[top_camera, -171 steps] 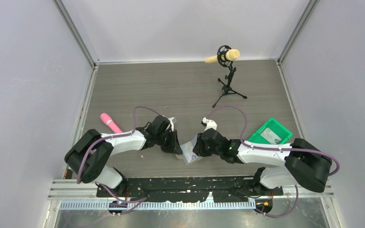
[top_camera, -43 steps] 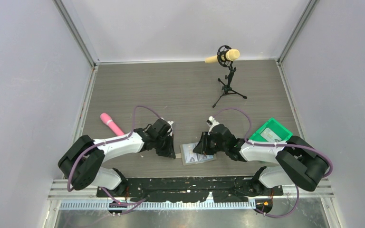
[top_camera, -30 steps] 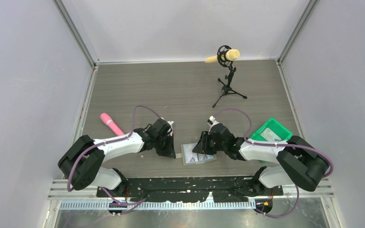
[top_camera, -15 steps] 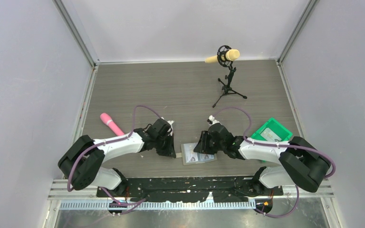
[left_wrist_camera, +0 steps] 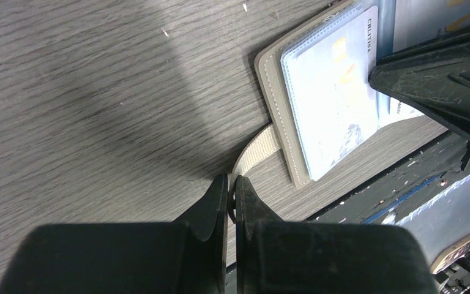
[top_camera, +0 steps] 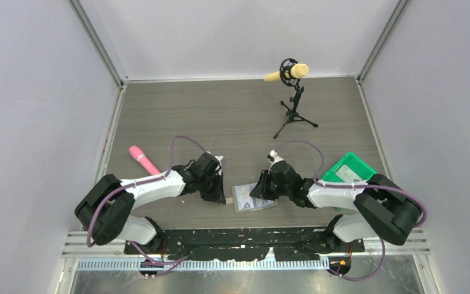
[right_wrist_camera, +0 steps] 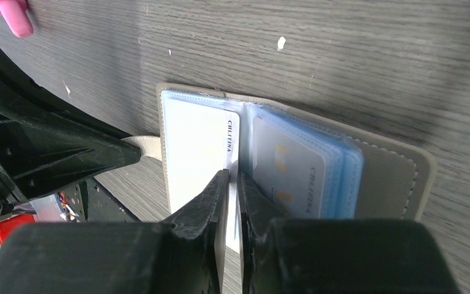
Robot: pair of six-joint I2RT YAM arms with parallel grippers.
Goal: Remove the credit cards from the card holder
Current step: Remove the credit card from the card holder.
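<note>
Wooden table [right_wrist_camera: 373, 61], open card holder [right_wrist_camera: 391, 177], lettering [right_wrist_camera: 231, 136] blurred

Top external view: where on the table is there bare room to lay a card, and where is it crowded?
Bare table lies between the pink tool and the microphone stand, and beyond the green bin. Crowded: the near middle, where the left gripper and right gripper meet at the card holder.

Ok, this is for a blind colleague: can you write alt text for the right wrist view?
The right gripper pinches a credit card at the middle of the open card holder, flat on the wood-grain table. The left gripper grips the holder's strap at left; a pink object shows top left.
</note>
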